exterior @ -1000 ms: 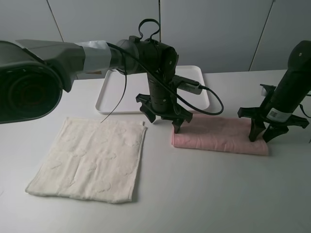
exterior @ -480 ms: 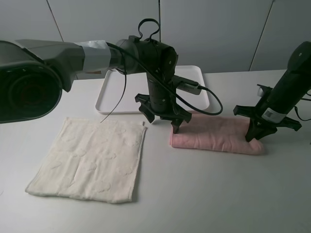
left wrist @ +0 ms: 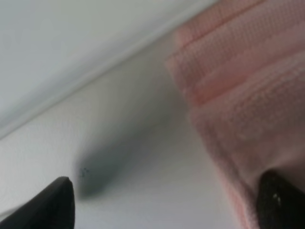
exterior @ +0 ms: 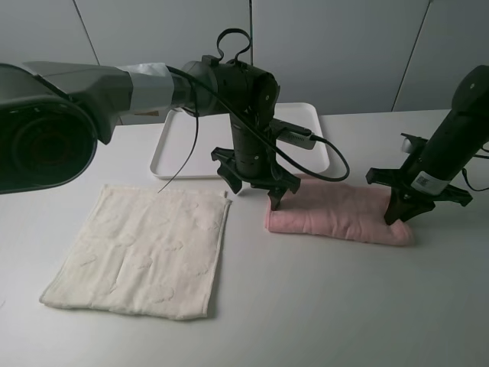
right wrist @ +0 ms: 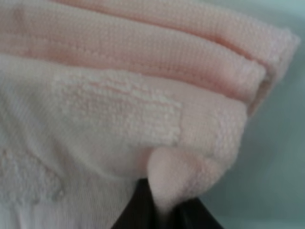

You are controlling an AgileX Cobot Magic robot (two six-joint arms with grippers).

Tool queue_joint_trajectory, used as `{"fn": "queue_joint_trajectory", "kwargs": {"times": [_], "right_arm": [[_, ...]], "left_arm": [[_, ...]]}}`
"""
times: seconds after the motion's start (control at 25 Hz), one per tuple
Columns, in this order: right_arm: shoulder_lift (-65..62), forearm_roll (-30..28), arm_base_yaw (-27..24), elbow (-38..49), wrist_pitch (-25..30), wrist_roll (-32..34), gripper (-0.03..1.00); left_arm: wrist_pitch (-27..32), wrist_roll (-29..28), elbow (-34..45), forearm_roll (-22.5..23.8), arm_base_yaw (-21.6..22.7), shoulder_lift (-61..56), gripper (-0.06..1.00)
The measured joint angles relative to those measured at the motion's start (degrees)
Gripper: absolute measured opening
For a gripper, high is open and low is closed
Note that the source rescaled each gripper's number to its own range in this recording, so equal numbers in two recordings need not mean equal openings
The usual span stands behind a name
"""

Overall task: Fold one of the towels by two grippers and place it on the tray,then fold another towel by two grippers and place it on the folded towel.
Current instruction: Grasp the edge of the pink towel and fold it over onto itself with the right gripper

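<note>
So, pink towel (exterior: 336, 218) just beside tray (exterior: 177, 147), R hand (exterior: 403, 216) pinching it.

**Pink, Cream, White and Black on a Pale Table**

Saw pale pink on the pink towel (exterior: 336, 218), with fine ribbed terry rows and a patch of raised loops in the right wrist view. Found cream-white on the cream towel (exterior: 141, 252), marked by a faint embossed pattern of soft rounded shapes. Noted plain white on the tray (exterior: 164, 157). Recorded matte black on the left gripper (exterior: 254, 191) and the right gripper (exterior: 403, 214), on the 2 arms and on the cables (exterior: 328, 164). Picked out 1 band of silver-grey tape (exterior: 149, 80) on the left arm. Registered flat off-white on the table (exterior: 344, 306) and pale grey on the wall panels (exterior: 153, 30), split by thin darker seams.
</note>
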Motion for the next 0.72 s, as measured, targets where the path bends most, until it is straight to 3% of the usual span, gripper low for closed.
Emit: {"fn": "queue_joint_trajectory", "kwargs": {"times": [0.24, 0.52, 0.72], "right_arm": [[-4.75, -0.79, 0.00, 0.13, 1.74, 0.00, 0.04], [-9.47, 2.65, 0.00, 0.23, 3.92, -0.13, 0.04], [-10.29, 9.93, 0.00, 0.23, 6.14, -3.53, 0.04]], "left_arm": [[0.12, 0.00, -0.13, 0.00, 0.00, 0.00, 0.98], [0.22, 0.00, -0.13, 0.00, 0.00, 0.00, 0.98], [0.32, 0.00, -0.13, 0.00, 0.00, 0.00, 0.98]]}}
